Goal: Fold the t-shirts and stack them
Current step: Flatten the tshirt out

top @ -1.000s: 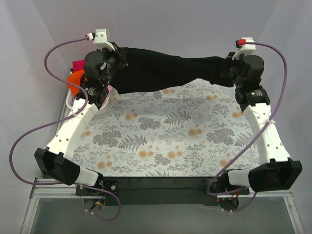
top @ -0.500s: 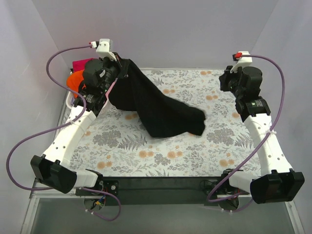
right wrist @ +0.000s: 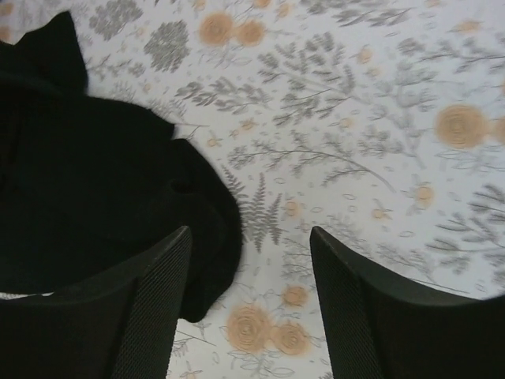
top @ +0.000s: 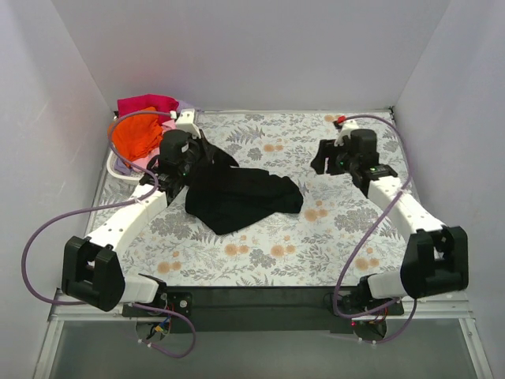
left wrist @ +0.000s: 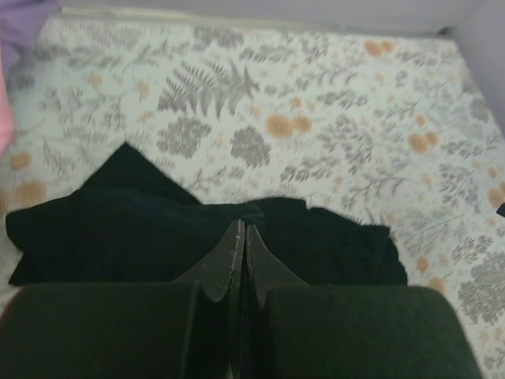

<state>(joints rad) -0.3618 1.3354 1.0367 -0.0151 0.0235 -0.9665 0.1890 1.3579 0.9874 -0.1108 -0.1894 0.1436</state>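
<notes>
The black shirt lies crumpled on the desk, left of centre. The left hand is pinched together on its edge. The right hand, fingers apart and empty, hovers just right of it. An orange shirt sits heaped at the far left corner.

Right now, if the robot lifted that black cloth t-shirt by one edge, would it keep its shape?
No, probably floppy: the black cloth t-shirt lies crumpled in soft folds, so it would likely sag from wherever it is pinched. Heaped unevenly, it would likely bunch under a push rather than slide whole.
</notes>
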